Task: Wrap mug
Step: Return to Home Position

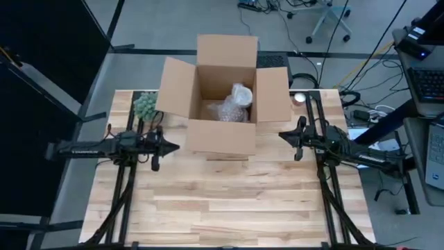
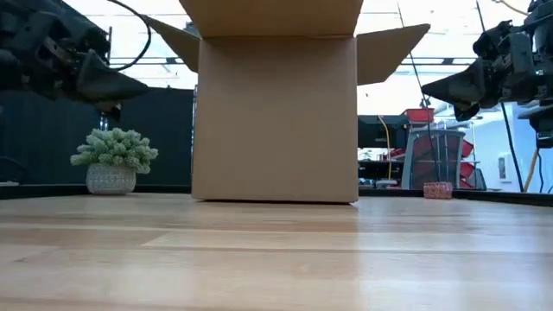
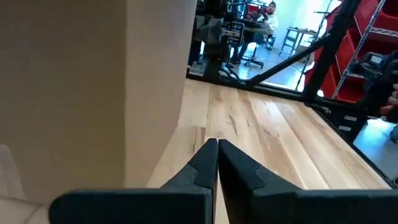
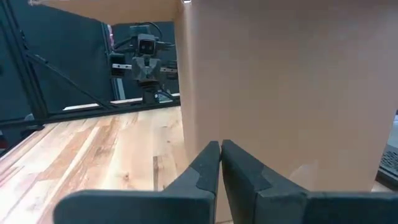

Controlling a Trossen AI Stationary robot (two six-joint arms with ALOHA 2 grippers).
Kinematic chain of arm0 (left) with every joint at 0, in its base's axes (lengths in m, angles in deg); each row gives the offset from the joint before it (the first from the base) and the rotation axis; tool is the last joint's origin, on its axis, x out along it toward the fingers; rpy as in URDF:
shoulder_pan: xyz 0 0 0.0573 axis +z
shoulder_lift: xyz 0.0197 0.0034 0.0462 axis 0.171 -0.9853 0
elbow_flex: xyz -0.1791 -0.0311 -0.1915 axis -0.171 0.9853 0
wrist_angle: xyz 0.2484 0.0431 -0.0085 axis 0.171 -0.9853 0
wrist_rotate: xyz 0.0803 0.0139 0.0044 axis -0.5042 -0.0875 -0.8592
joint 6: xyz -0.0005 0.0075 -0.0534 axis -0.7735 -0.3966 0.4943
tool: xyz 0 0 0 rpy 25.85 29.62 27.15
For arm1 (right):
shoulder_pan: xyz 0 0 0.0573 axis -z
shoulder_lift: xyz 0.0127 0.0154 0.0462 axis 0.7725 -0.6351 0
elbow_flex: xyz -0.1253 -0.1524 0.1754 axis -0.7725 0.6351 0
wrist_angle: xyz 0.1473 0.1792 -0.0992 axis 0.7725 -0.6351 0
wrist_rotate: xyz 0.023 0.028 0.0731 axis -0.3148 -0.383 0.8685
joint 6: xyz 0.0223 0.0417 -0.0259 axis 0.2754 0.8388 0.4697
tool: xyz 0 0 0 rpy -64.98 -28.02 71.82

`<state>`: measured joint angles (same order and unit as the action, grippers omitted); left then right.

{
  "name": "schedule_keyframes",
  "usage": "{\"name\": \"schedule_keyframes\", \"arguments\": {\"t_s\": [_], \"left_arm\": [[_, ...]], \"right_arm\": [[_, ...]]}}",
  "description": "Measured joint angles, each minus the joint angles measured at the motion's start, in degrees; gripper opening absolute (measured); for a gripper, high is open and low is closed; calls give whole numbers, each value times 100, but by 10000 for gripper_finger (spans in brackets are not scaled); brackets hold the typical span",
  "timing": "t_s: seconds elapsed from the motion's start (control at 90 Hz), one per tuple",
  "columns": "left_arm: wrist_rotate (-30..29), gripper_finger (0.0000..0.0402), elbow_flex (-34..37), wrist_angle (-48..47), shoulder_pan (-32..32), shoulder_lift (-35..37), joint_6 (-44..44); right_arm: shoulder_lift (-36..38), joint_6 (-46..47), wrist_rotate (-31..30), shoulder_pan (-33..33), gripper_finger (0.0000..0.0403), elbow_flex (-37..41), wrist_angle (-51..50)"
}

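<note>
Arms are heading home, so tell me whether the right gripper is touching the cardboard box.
Apart. The high view shows bare table between the shut right gripper and the cardboard box.

The high view looks straight down on the whole wooden surface (image 1: 229, 201), the open cardboard box (image 1: 223, 139) standing toward its far edge. The low view sits at surface height in front of the box, facing its front wall level-on (room behind). Each wrist view looks forward past its own jaws, close beside one side of the box. All four views share the box.
</note>
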<state>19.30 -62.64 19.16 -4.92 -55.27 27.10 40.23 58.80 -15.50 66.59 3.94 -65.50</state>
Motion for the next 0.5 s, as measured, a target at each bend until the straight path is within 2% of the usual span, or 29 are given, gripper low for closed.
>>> {"name": "schedule_keyframes", "arguments": {"t_s": [0.089,0.167,0.5], "left_arm": [[-34,0,0,-381,-2,538,-40],[-87,0,0,-330,-1,871,-174],[-138,0,-9,-409,31,874,-165]], "right_arm": [[0,3,-1,0,4,1,0],[0,29,2,0,4,0,0],[3,68,36,0,4,0,2]]}}
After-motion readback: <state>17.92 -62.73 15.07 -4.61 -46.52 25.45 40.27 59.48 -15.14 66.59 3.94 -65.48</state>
